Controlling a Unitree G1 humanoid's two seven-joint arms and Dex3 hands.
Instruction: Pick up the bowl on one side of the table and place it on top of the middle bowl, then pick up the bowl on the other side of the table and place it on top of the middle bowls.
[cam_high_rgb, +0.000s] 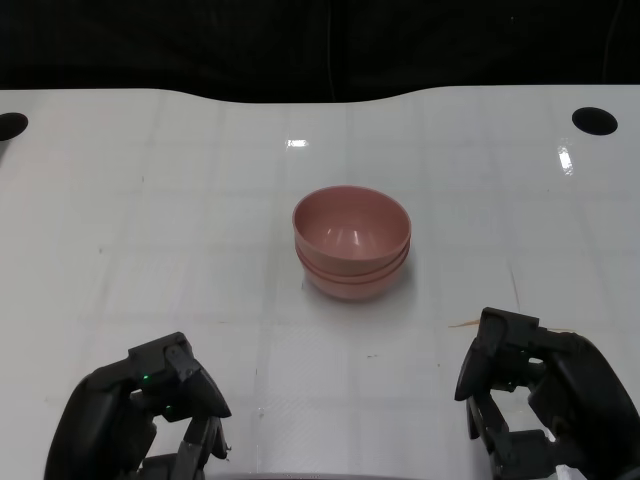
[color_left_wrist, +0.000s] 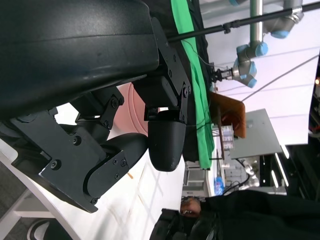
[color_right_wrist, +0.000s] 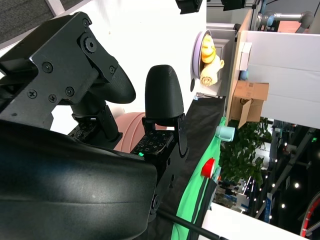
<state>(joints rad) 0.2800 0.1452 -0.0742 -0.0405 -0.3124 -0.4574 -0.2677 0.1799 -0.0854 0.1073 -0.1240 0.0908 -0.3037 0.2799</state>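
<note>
The pink bowls (cam_high_rgb: 352, 243) sit nested mid-worktop (cam_high_rgb: 150, 220). Left hand (cam_high_rgb: 150, 410) and right hand (cam_high_rgb: 535, 395) rest near, fingers closed, empty. A stray reach could topple the stack.

My left hand (cam_high_rgb: 140, 415) is matte black with blocky finger links, visible screws and a small green light. My right hand (cam_high_rgb: 545, 400) matches, with dotted rubber pads (color_right_wrist: 150, 145).

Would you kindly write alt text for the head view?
A stack of pink bowls sits at the middle of a white table. The robot's left hand and right hand sit near the table's front edge, holding nothing, well apart from the bowls.
</note>
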